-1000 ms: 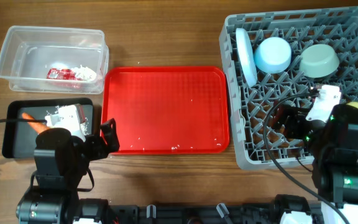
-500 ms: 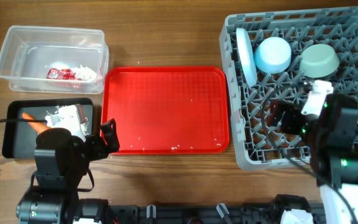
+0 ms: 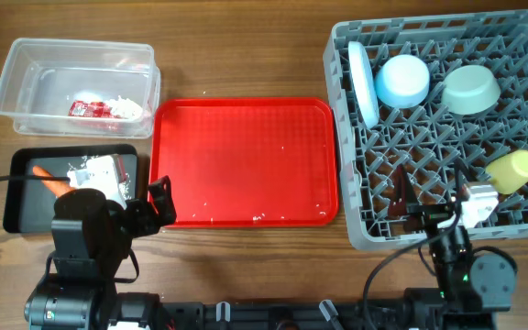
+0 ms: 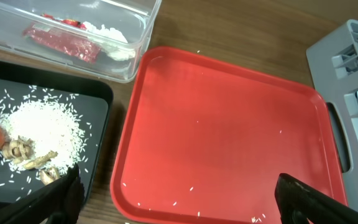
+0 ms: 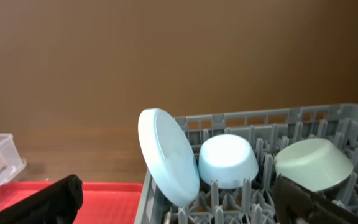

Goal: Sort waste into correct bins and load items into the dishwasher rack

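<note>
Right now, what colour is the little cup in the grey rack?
Yellow. The cup shows best in the overhead view.

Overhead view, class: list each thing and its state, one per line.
Plate, on edge in the rack.
Blue bowl, upside down in the rack.
Green bowl, upside down in the rack.
Yellow cup, on its side in the rack.
Clear tub, holds wrapper and tissue.
Black tray, holds carrot and rice.
Red tray, few crumbs only.
Left claw, open.
Right claw, open.
</note>
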### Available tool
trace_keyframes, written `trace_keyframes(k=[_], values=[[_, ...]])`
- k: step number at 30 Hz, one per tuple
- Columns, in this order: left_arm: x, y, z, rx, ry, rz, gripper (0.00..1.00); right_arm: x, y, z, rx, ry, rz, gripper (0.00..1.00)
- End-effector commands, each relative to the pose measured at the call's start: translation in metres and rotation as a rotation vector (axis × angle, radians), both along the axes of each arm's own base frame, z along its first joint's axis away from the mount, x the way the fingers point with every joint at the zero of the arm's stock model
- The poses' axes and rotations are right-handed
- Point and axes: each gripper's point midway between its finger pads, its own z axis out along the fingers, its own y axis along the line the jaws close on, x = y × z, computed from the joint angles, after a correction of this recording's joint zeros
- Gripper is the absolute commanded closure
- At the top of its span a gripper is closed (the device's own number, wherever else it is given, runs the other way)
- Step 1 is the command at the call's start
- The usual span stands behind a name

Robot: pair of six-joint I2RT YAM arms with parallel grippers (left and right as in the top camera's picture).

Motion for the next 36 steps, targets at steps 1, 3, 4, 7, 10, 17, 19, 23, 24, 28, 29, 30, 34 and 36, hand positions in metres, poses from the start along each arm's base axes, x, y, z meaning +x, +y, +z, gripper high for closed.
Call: trace_keyframes(k=[1, 3, 4, 7, 10, 17, 19, 23, 24, 28, 29, 30, 34, 36], values=[[0.0, 0.001, 0.0, 0.012, -0.004, 0.003, 0.0, 0.006, -0.002, -0.016, -0.001, -0.085, -0.011, 0.0], [0.0, 0.001, -0.001, 0.012, -0.004, 0.003, 0.0, 0.011, -0.002, -0.022, 0.0, -0.148, -0.012, 0.0], [0.0, 0.001, -0.001, 0.012, -0.004, 0.003, 0.0, 0.012, -0.004, -0.023, 0.0, -0.181, -0.023, 0.0], [0.0, 0.001, -0.001, 0.012, -0.004, 0.003, 0.0, 0.013, -0.012, -0.024, -0.032, -0.194, -0.078, 0.0], [0.0, 0.001, -0.001, 0.012, -0.004, 0.003, 0.0, 0.018, -0.012, -0.056, -0.075, -0.063, -0.077, 0.0], [0.0, 0.001, -0.001, 0.012, -0.004, 0.002, 0.0, 0.019, -0.008, -0.078, -0.069, 0.027, -0.052, 0.0], [0.0, 0.001, -0.001, 0.012, -0.004, 0.002, 0.0, 0.019, -0.008, -0.078, -0.069, 0.027, -0.052, 0.0], [0.0, 0.001, -0.001, 0.012, -0.004, 0.003, 0.0, 0.019, -0.008, -0.078, -0.069, 0.027, -0.052, 0.0], [0.0, 0.001, -0.001, 0.012, -0.004, 0.003, 0.0, 0.019, -0.008, -0.078, -0.069, 0.027, -0.052, 0.0], [0.0, 0.001, -0.001, 0.012, -0.004, 0.002, 0.0, 0.019, -0.008, -0.078, -0.069, 0.027, -0.052, 0.0], [0.0, 0.001, -0.001, 0.012, -0.004, 0.003, 0.0, 0.019, -0.008, -0.078, -0.069, 0.027, -0.052, 0.0], [0.0, 0.001, -0.001, 0.012, -0.004, 0.002, 0.0, 0.019, -0.008, -0.078, -0.069, 0.027, -0.052, 0.0], [0.0, 0.001, -0.001, 0.012, -0.002, 0.002, 0.0, 0.019, -0.008, -0.078, -0.069, 0.027, -0.052, 0.0], [-0.013, 0.004, -0.004, 0.018, 0.012, 0.008, 0.0, 0.019, -0.008, -0.078, -0.069, 0.027, -0.052, 0.0]])
